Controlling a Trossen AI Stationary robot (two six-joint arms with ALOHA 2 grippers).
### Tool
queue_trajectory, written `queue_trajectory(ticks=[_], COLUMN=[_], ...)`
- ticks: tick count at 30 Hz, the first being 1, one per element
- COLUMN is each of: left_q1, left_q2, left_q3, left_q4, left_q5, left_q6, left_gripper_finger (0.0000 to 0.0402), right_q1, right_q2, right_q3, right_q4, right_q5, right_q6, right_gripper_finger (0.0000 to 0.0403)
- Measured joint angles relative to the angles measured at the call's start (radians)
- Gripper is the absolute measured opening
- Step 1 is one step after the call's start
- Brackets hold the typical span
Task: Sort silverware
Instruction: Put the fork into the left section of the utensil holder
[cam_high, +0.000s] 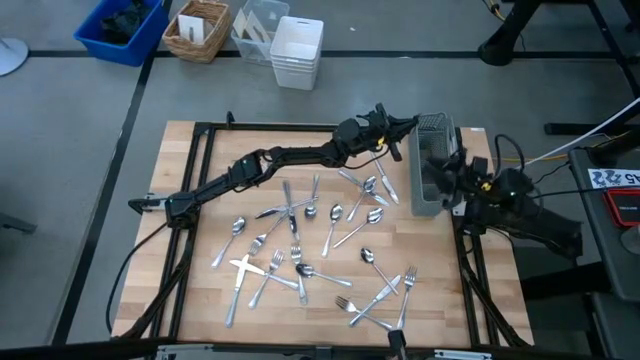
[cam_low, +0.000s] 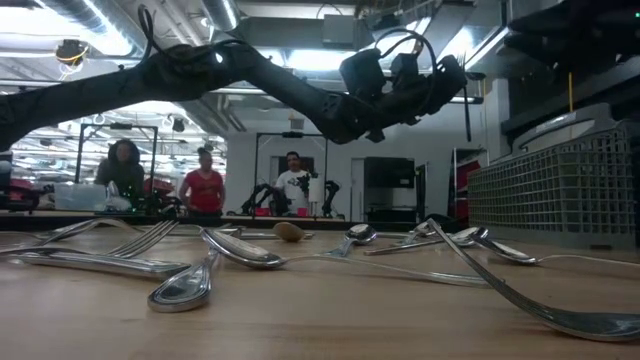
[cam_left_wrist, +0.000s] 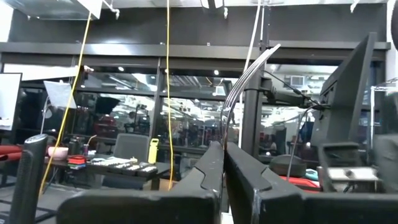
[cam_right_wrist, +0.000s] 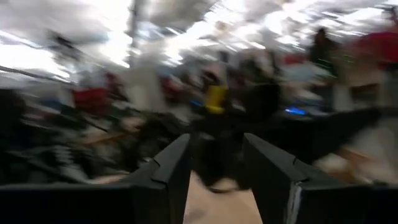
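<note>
Several silver forks, spoons and knives (cam_high: 300, 240) lie scattered flat on the wooden table (cam_high: 190, 290); in the low view they spread across the foreground (cam_low: 230, 250). The dark wire-mesh caddy (cam_high: 432, 165) stands near the table's right far corner, and also shows at the right of the low view (cam_low: 560, 190). My left gripper (cam_high: 405, 125) is stretched out high above the table (cam_low: 450, 80), next to the caddy's far end, shut on one slim piece of silverware (cam_left_wrist: 239, 87). My right gripper (cam_high: 452, 178) is open (cam_right_wrist: 217, 168) above the caddy. My left gripper pinches one slim curved silver piece between its two fingers (cam_left_wrist: 208, 168), at the piece's lower end (cam_left_wrist: 224, 140). The piece is lifted clear of the table and sticks out beyond the fingertips, curving away to its free end (cam_left_wrist: 273, 48). It is a fork.
Beyond the table's far edge stand a blue bin (cam_high: 120, 30), a wicker basket (cam_high: 198, 30), a clear box (cam_high: 255, 25) and a white crate (cam_high: 297, 52). Black frame bars (cam_high: 200, 170) run along the table's sides. People (cam_low: 205, 185) stand in the room behind.
</note>
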Motion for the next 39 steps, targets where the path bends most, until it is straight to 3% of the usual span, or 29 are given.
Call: queue_trajectory(ticks=[5,19,26,39], left_q1=[0.000,-0.001,-0.006,-0.040], left_q2=[0.000,0.000,0.000,0.000], left_q3=[0.000,0.000,0.000,0.000], left_q4=[-0.001,-0.108,-0.106,-0.105], left_q5=[0.013,0.221,0.249,0.348], left_q6=[0.000,-0.042,-0.044,-0.009], left_gripper_finger=[0.0001,0.0001,0.0001,0.0001], right_q1=[0.000,0.000,0.000,0.000], right_q2=[0.095,0.295,0.292,0.347], right_q3=[0.128,0.256,0.298,0.315], right_q4=[-0.169,-0.239,-0.340,-0.364], right_q5=[0.169,0.177,0.321,0.244], right_q6=[-0.098,-0.465,-0.470,-0.541], right_gripper_finger=[0.0150,0.0150,0.0150,0.0150])
